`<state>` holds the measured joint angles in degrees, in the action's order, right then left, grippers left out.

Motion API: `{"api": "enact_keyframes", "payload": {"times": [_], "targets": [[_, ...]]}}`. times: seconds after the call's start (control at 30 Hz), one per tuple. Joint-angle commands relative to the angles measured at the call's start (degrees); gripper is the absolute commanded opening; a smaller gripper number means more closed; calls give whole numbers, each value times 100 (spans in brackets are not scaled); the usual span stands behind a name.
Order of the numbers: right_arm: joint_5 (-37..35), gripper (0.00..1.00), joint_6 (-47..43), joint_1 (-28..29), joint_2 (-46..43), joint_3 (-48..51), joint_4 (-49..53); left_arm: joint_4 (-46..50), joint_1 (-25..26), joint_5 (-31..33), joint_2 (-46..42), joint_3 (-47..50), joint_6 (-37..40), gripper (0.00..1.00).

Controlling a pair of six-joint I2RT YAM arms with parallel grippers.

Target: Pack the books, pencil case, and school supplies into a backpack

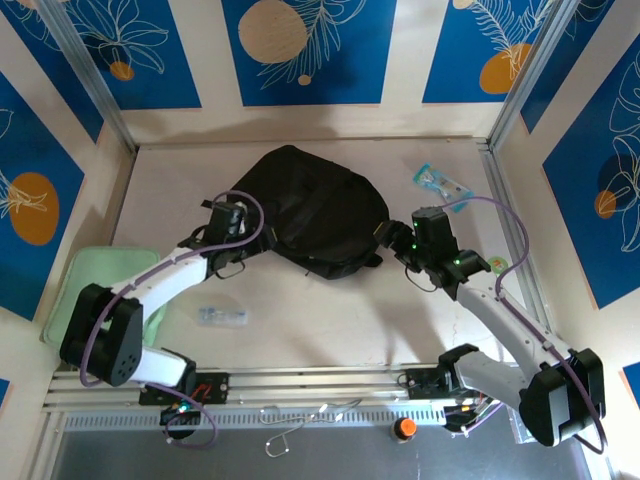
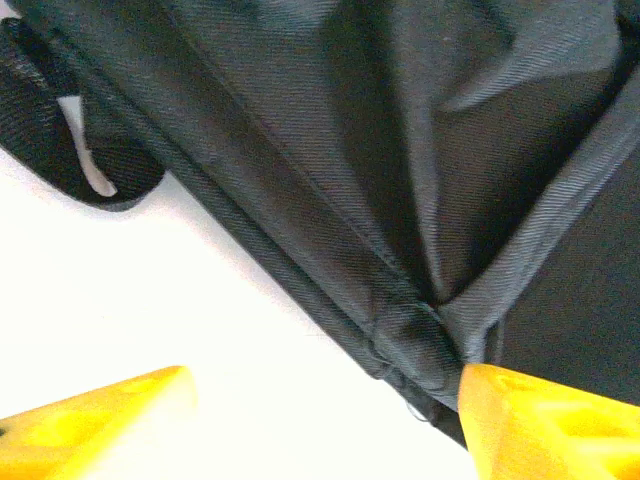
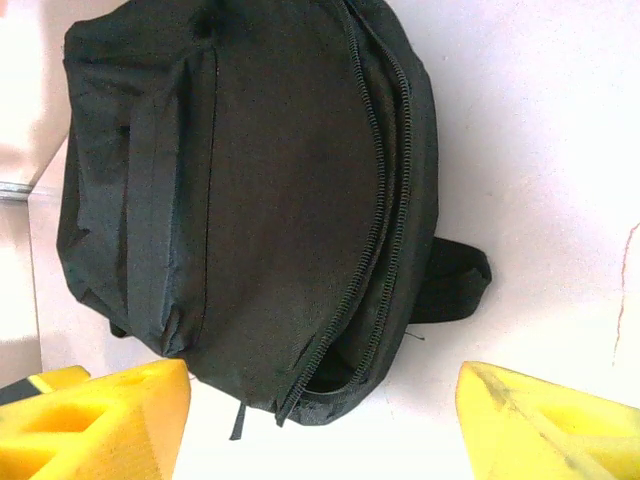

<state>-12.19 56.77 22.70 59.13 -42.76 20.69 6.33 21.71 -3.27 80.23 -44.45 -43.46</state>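
Black backpack (image 3: 250, 200) lies slumped, zip gaping; left fingers (image 2: 540, 420) and right fingers (image 3: 100, 420) spread apart.

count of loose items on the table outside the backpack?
4: mint green case at the left edge, clear packet near-left of the backpack, teal packet to its far right, small round green item at the right edge. More may hide under the backpack.

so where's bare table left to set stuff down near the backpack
Biggest bare patch: the near-middle table, bordered by the backpack behind and the clear packet on its left. The far-left corner is bare too. Crowded: the backpack's flanks, where the left gripper and right gripper sit.
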Motion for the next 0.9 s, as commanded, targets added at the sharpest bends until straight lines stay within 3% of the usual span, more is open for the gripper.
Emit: {"api": "enact_keyframes", "payload": {"times": [0.0,0.2,0.47,0.73,0.87], "targets": [[-201,71,-24,92,10,-141,180,-851,-270,-401,210,164,-1096,56],[-272,70,62,147,-7,-133,260,-1505,-404,-368,759,171,-1874,41],[-278,70,88,180,-51,-78,260,-2015,-422,-458,1310,94,-2213,37],[-151,70,39,206,-31,-25,174,-2594,-432,-722,1709,34,-2376,23],[13,70,-151,356,77,-99,102,-2764,-438,-839,1721,6,-2391,11]]}}
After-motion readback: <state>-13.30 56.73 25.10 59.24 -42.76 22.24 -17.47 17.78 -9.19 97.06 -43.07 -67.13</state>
